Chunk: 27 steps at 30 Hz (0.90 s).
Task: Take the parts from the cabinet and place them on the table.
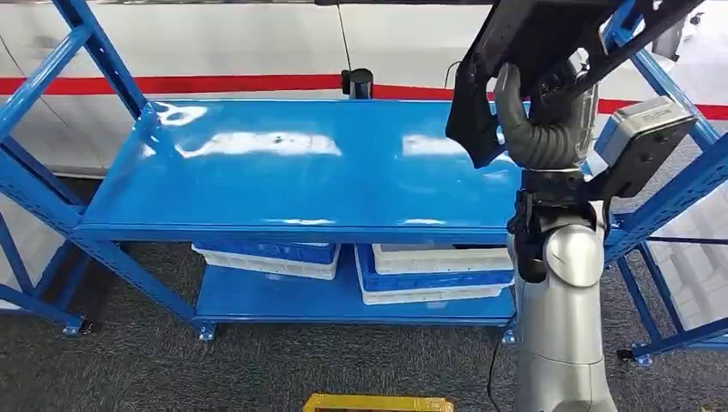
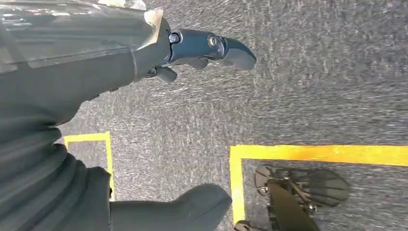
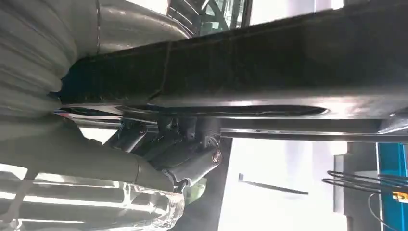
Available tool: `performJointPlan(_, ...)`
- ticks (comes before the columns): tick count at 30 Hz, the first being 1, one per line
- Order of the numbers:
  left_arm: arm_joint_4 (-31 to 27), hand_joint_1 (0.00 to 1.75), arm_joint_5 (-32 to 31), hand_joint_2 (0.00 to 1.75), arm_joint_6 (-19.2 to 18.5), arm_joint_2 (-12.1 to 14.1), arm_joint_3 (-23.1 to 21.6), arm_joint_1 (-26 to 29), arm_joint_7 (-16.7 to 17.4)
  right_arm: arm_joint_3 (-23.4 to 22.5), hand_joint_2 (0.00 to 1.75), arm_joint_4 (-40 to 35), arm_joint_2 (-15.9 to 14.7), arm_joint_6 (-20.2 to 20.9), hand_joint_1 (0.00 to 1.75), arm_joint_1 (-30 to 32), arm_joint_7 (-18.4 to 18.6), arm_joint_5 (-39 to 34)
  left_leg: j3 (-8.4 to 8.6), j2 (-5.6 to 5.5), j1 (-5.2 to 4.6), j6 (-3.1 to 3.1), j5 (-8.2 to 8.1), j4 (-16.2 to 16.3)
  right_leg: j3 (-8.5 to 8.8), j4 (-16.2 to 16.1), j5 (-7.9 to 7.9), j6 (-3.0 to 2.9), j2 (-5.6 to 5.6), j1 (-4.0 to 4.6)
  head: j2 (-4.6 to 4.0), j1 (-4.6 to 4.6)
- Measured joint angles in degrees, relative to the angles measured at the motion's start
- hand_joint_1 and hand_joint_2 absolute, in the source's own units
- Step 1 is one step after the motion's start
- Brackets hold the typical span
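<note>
A big blue shelving rack (image 1: 300, 163) is seen straight ahead, its glossy top shelf bare, with 2 stacks of white and blue bins (image 1: 433, 273) on the lower shelf. A black plastic part (image 1: 524, 51) is held up above the rack's right end, gripped by the right robot hand (image 1: 536, 116). The left robot hand (image 2: 202, 48) hangs over grey carpet, fingers spread, nothing held.

The right arm is raised straight up in front of the body, its right hand (image 1: 542, 112) at the top with the fingers curled round a black part (image 1: 524, 51), holding it up high. The left hand (image 2: 192, 50) hangs low over the floor, fingers loosely apart and holding nothing.
</note>
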Motion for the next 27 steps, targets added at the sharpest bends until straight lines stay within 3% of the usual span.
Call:
performJointPlan(1,0.0,0.0,0.0,1.75,0.0,0.0,0.02,0.01,-0.35,0.0,1.75,0.04,0.02,0.2,1.75,-0.01,-0.09,-0.09,-0.46,-0.06,-0.01,-0.32,0.25,0.42,3.14,-5.26,-0.6,-0.43,0.01,-0.03,0.0,-0.02)
performJointPlan(2,0.0,0.0,-0.02,1.75,-0.02,0.02,0.02,-0.02,-0.59,0.02,1.75,0.18,0.11,0.22,1.75,0.03,-0.31,-0.18,-1.07,-0.12,-0.35,-0.69,0.54,0.81,5.14,-8.04,-1.42,-1.07,0.12,0.52,0.0,-0.09)
performJointPlan(3,0.0,0.0,-0.04,1.75,-0.09,0.02,0.02,0.0,-0.74,0.0,1.75,0.33,0.13,0.22,1.75,0.34,-0.61,-0.2,-1.09,-0.11,-0.28,-0.98,1.01,0.74,4.22,-7.65,-1.16,-1.29,0.15,0.73,0.0,-0.13)
performJointPlan(5,0.0,0.0,-0.2,1.75,-0.13,-0.02,0.02,0.08,-0.83,-0.07,1.75,0.66,0.09,0.17,1.75,1.31,-1.55,-0.22,-1.19,-0.18,-0.21,-1.41,1.74,0.7,3.94,-7.4,-0.88,-1.75,0.16,0.82,0.0,-0.2)
performJointPlan(6,0.02,0.0,-0.26,1.75,-0.07,0.09,0.04,0.23,-0.68,-0.11,1.75,0.94,0.07,0.02,1.75,2.08,-2.03,-0.11,-1.61,-0.37,-0.23,-1.79,1.87,0.8,3.16,-7.68,-0.19,-2.7,0.0,-0.24,0.0,-0.11)
performJointPlan(7,0.02,0.0,-0.33,1.75,0.07,0.07,0.02,0.25,-0.5,-0.11,1.75,1.14,0.09,-0.19,1.75,2.66,-2.52,0.04,-2.26,-0.31,-0.01,-2.2,-0.4,1.86,3.11,-7.61,0.41,-3.13,-0.17,-0.14,0.0,-0.2)
performJointPlan(8,0.02,0.0,-0.37,1.75,0.13,0.0,0.02,0.27,-0.22,-0.13,1.75,1.2,0.13,-0.35,1.75,3.32,-2.86,0.11,-3.05,-0.23,0.15,-2.48,-3.8,4.51,2.47,-7.57,0.99,-3.87,-0.18,-0.2,0.0,-0.63)
performJointPlan(9,0.02,0.0,-0.41,1.75,0.17,-0.07,0.04,0.28,-0.02,-0.18,1.75,1.2,0.18,-0.52,1.75,4.16,-3.12,0.41,-4.09,-0.22,0.31,-2.81,-7.13,8.49,1.82,-7.57,1.5,-4.09,-0.2,-0.11,0.0,-0.7)
performJointPlan(10,0.02,0.0,-0.46,1.75,0.2,-0.13,0.02,0.27,0.15,-0.33,1.75,1.22,0.17,-0.72,1.75,5.21,-3.52,0.61,-5.33,-0.22,0.5,-3.19,-10.07,13.69,1.08,-7.52,2.12,-4.12,-0.26,0.0,0.0,-0.63)
performJointPlan(11,0.02,0.0,-0.52,1.75,0.22,-0.22,0.02,0.28,0.24,-0.42,1.75,1.2,0.17,-0.85,1.75,6.06,-3.78,0.76,-5.85,-0.21,0.63,-3.4,-10.99,16.83,0.53,-7.45,2.51,-4.04,-0.3,0.04,0.0,-0.68)
performJointPlan(12,0.02,0.0,-0.52,1.75,0.31,-0.26,0.02,0.28,0.35,-0.5,1.75,1.2,0.17,-0.85,1.75,7.13,-3.98,0.92,-5.59,-0.19,0.8,-3.54,-10.41,18.62,-0.17,-7.32,2.93,-3.94,-0.37,0.04,0.0,-0.66)
performJointPlan(13,0.02,0.0,-0.52,1.75,0.39,-0.28,0.02,0.28,0.55,-0.59,1.75,1.2,0.17,-0.85,1.75,7.99,-4.15,1.01,-4.23,-0.18,0.97,-3.6,-8.73,17.78,-0.84,-7.09,3.3,-3.79,-0.39,0.01,0.0,-0.68)
performJointPlan(14,0.02,0.0,-0.5,1.75,0.46,-0.28,0.04,0.27,0.77,-0.63,1.75,1.18,0.2,-0.83,1.75,8.8,-4.46,1.05,-1.9,-0.17,1.17,-3.68,-6.69,14.98,-1.52,-6.77,3.62,-3.65,-0.4,-0.06,0.0,-0.7)
performJointPlan(15,0.02,0.0,-0.42,1.75,0.72,-0.24,0.09,0.25,0.96,-0.68,1.75,1.03,0.2,-0.72,1.75,9.61,-4.83,1.07,1.75,-0.17,1.32,-3.64,-4.9,9.94,-2.16,-6.35,3.84,-3.31,-0.37,-0.17,0.0,-0.66)
performJointPlan(16,0.02,0.0,-0.31,1.75,0.94,-0.24,0.22,0.17,1.27,-0.74,1.75,0.83,0.24,-0.29,1.75,10.22,-5.14,1.07,5.07,-0.21,1.43,-3.57,-5.26,4.91,-2.52,-5.98,4.03,-3.02,-0.36,-0.19,0.0,-0.72)
performJointPlan(17,0.0,0.0,-0.11,1.75,1.14,-0.26,0.42,0.07,1.42,-0.85,1.75,0.57,0.37,0.07,1.75,10.74,-5.42,1.07,7.14,-0.35,1.1,-3.49,-7.08,1.8,-2.88,-5.9,4.34,-2.55,-0.33,0.09,0.0,-0.72)
performJointPlan(20,0.0,0.0,0.9,1.75,1.62,-0.26,1.31,0.07,1.44,-0.72,1.75,0.46,0.98,1.16,1.75,11.62,-5.92,1.05,6.72,-0.53,0.39,-2.39,-6.56,1.11,-3.02,-6.24,5.61,-1.11,-0.4,-0.06,0.0,-0.66)
performJointPlan(21,0.0,0.0,1.05,1.75,2.01,-0.28,1.55,0.09,1.55,-0.72,1.75,0.46,1.18,1.64,1.75,12.05,-5.97,0.9,6.24,-0.42,0.32,-1.44,-5.73,0.59,-3.24,-6.39,6.13,-0.64,-0.36,0.25,0.0,-0.57)
performJointPlan(22,0.0,0.0,1.46,1.75,2.42,-0.37,1.9,-0.01,1.75,-0.72,1.75,0.48,1.2,2.05,1.75,12.24,-6.05,0.77,5.86,0.09,0.7,-0.65,-4.91,0.32,-3.77,-5.46,4.82,-0.87,-0.29,-0.17,0.0,-0.67)
performJointPlan(23,0.0,0.0,1.57,1.75,2.77,-0.33,2.25,-0.11,1.99,-0.68,1.75,0.48,1.35,2.4,1.75,12.31,-6.08,0.55,5.0,-0.08,0.56,-0.04,-4.3,0.3,-5.12,-3.57,2.13,-1.48,-0.19,0.12,0.0,-0.46)
performJointPlan(25,0.0,0.0,1.99,1.75,3.7,-0.26,2.91,-0.14,2.56,-0.52,1.75,0.66,1.77,2.93,1.75,12.33,-6.16,0.22,3.1,0.03,0.44,0.3,-2.85,0.33,-7.5,4.76,-4.1,-2.39,-0.13,0.07,0.0,-0.02)
performJointPlan(26,0.0,0.0,1.88,1.75,3.94,-0.24,3.04,-0.13,2.67,-0.44,1.75,0.81,1.95,3.21,1.75,12.37,-6.23,0.02,2.07,0.09,0.37,0.34,-2.1,0.39,-8.38,9.1,-5.82,-2.24,-0.1,0.09,0.0,-0.04)
performJointPlan(27,0.0,0.0,1.55,1.75,4.07,-0.24,3.19,-0.13,2.73,-0.41,1.75,0.96,1.99,3.28,1.75,12.4,-6.25,-0.02,1.13,0.11,0.33,0.31,-1.39,0.4,-8.43,11.71,-5.81,-1.74,-0.07,0.17,0.0,0.02)
